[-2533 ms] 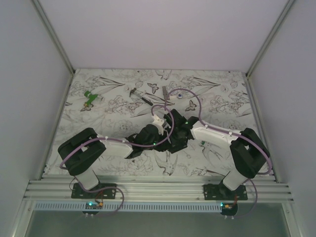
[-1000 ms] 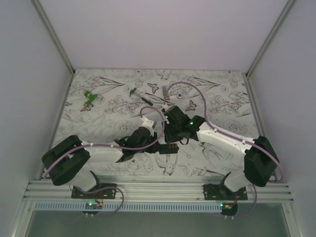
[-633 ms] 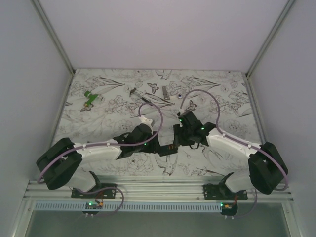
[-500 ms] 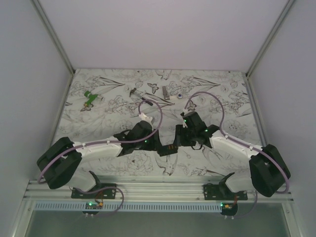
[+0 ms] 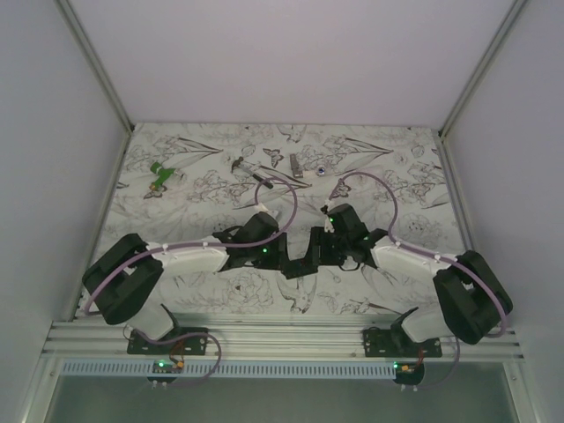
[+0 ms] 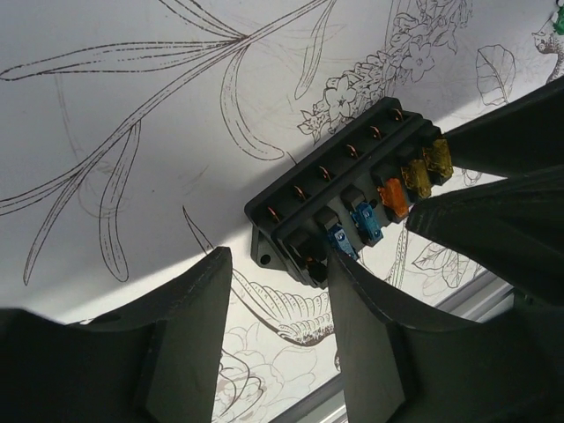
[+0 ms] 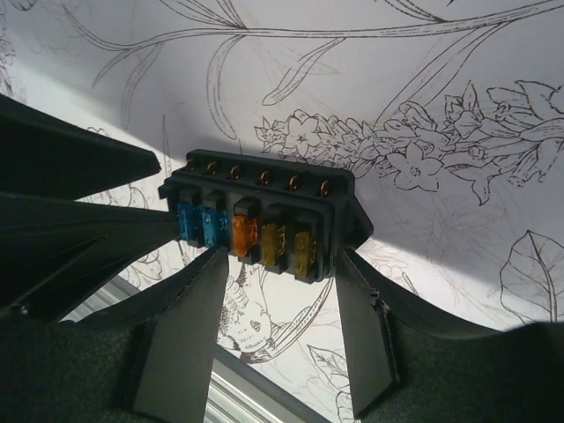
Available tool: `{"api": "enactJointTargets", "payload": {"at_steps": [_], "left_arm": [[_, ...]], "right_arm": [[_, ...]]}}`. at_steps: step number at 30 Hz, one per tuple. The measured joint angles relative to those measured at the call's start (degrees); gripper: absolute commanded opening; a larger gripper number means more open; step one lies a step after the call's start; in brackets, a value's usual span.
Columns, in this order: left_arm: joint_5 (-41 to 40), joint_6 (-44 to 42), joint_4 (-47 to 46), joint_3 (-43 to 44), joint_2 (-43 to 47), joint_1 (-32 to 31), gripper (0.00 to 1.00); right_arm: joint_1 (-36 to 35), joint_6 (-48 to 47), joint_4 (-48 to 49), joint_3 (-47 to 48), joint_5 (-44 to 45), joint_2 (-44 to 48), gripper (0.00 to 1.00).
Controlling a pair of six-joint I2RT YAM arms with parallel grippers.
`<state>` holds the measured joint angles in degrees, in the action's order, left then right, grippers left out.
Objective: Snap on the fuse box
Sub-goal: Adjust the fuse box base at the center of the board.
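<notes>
- White floral-print table cover (image 5: 211,189); plain pale walls (image 5: 291,62) on three sides; aluminium rail (image 5: 282,335) at 6 o'clock.
- fuse box (image 5: 300,266) lies on the cover, centre, toward 6 o'clock.
- left gripper (image 6: 278,264) at its 9, right gripper (image 7: 280,260) at its 3; both jaws spread, gripping nothing.
- green piece (image 5: 159,174) at 10 o'clock.

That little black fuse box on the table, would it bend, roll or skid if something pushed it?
Probably stiff: the fuse box looks like moulded plastic. Unlikely to roll, being flat-sided and boxy. It may skid on the smooth patterned table.
</notes>
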<state>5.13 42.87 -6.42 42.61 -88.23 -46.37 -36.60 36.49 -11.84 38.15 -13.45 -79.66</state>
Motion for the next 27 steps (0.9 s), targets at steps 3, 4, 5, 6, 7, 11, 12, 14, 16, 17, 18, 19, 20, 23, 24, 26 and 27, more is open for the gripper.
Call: {"api": "enactJointTargets", "payload": {"at_steps": [3,4,5,6,7,11,12,14,16,17,18,19,20,23,24,26,27], "left_arm": [[0.3,0.0,0.6,0.5,-0.6,0.2,0.49],[0.4,0.0,0.8,0.7,-0.8,0.3,0.49],[0.4,0.0,1.1,0.8,-1.0,0.4,0.49],[0.7,0.2,1.4,0.9,-1.2,0.7,0.49],[0.9,0.2,1.8,1.1,-1.3,0.9,0.49],[1.6,0.2,2.7,1.3,-1.3,1.1,0.49],[1.8,0.2,2.8,1.3,-1.3,1.2,0.49],[2.5,0.5,3.4,1.4,-1.2,1.6,0.49],[3.6,1.0,3.7,1.4,-1.2,1.5,0.50],[4.1,1.3,3.7,1.4,-1.2,1.3,0.52],[4.3,1.5,3.5,1.4,-1.1,1.2,0.53],[4.3,1.7,3.5,1.3,-0.7,1.1,0.53],[4.4,2.0,3.5,1.1,-0.1,1.1,0.53],[4.5,2.8,3.5,0.1,2.8,1.9,0.53],[4.7,3.0,3.4,-0.2,3.6,2.4,0.52],[5.4,3.3,3.5,-0.3,4.6,3.6,0.50],[5.8,3.6,3.3,-0.3,4.6,4.3,0.48]], "right_arm": [[0.0,0.2,1.0,-0.1,-0.6,-1.9,0.53],[0.2,0.2,1.2,-0.1,-0.9,-2.4,0.52],[0.3,0.2,1.6,-0.1,-1.5,-2.8,0.52],[0.4,0.2,2.1,-0.1,-2.0,-3.1,0.52],[0.5,0.2,2.5,-0.1,-2.3,-3.3,0.52],[0.8,-1.6,3.2,1.1,-3.4,-5.1,0.53],[0.9,-2.7,2.4,2.4,-3.7,-6.1,0.53],[0.9,-5.0,1.4,6.5,-4.0,-9.6,0.53],[0.9,-6.9,1.3,10.7,-4.1,-13.4,0.54],[0.9,-7.6,1.5,12.5,-4.3,-15.2,0.55],[0.8,-8.2,1.5,13.8,-4.6,-16.5,0.57],[0.8,-8.9,1.5,14.9,-4.7,-17.5,0.59],[0.7,-9.2,1.5,15.4,-4.8,-18.0,0.61],[0.7,-9.8,1.0,15.2,-4.4,-16.7,0.63],[0.7,-9.7,1.0,14.8,-4.1,-15.6,0.63],[0.7,-9.3,1.1,13.3,-3.7,-12.6,0.63],[0.7,-8.7,1.2,11.8,-3.7,-10.3,0.62]]}}
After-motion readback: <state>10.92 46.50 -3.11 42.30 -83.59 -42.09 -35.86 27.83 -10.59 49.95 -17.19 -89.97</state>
